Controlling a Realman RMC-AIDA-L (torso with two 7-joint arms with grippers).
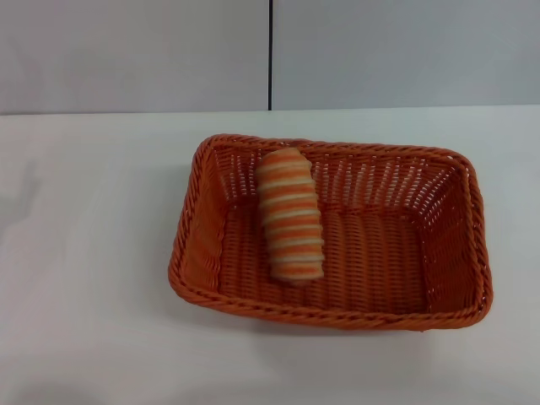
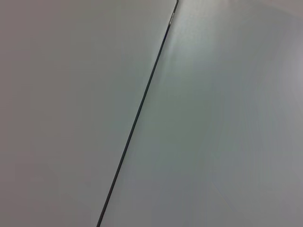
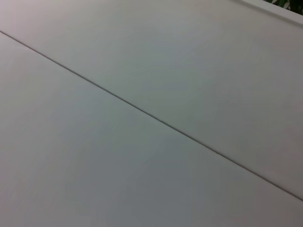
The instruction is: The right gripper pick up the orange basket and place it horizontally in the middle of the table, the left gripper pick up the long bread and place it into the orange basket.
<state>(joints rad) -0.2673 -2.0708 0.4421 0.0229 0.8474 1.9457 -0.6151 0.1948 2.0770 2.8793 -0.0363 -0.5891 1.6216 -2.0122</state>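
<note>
The orange basket lies with its long side across the middle of the white table in the head view. Inside it rests the long bread, striped orange and cream, with its far end leaning on the basket's back wall and its near end on the basket floor, left of centre. Neither the left gripper nor the right gripper shows in any view. Both wrist views show only a plain pale surface crossed by a thin dark seam.
A grey wall with a vertical dark seam rises behind the table's far edge. Bare white tabletop spreads to the left of the basket and in front of it.
</note>
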